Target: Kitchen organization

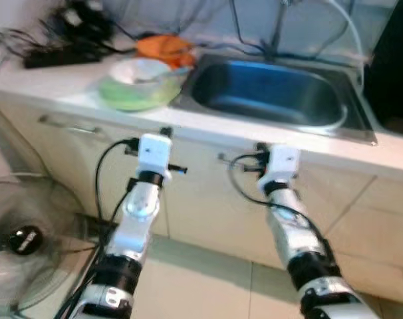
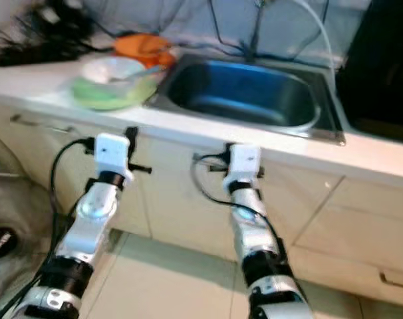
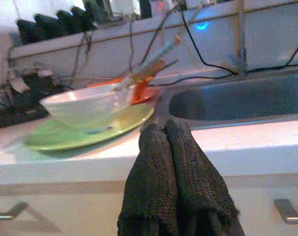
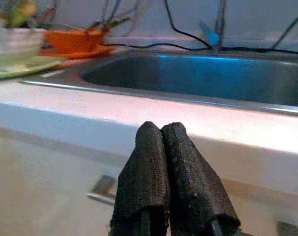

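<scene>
A white bowl (image 1: 143, 70) holding utensils sits on a green plate (image 1: 132, 95) on the white counter, left of the steel sink (image 1: 268, 93). Behind them is an orange dish (image 1: 163, 46). My left gripper (image 3: 164, 133) is shut and empty, held just above counter height in front of the plate (image 3: 70, 135) and bowl (image 3: 87, 105). My right gripper (image 4: 161, 130) is also shut and empty, level with the counter edge in front of the sink (image 4: 208, 73). Both arms reach forward toward the cabinet fronts.
Black cables and a power strip (image 1: 55, 56) lie at the counter's back left. A tap (image 1: 280, 26) rises behind the sink. Cabinet drawers with metal handles (image 1: 68, 126) are below. A floor fan (image 1: 25, 242) stands at the lower left on pale tiles.
</scene>
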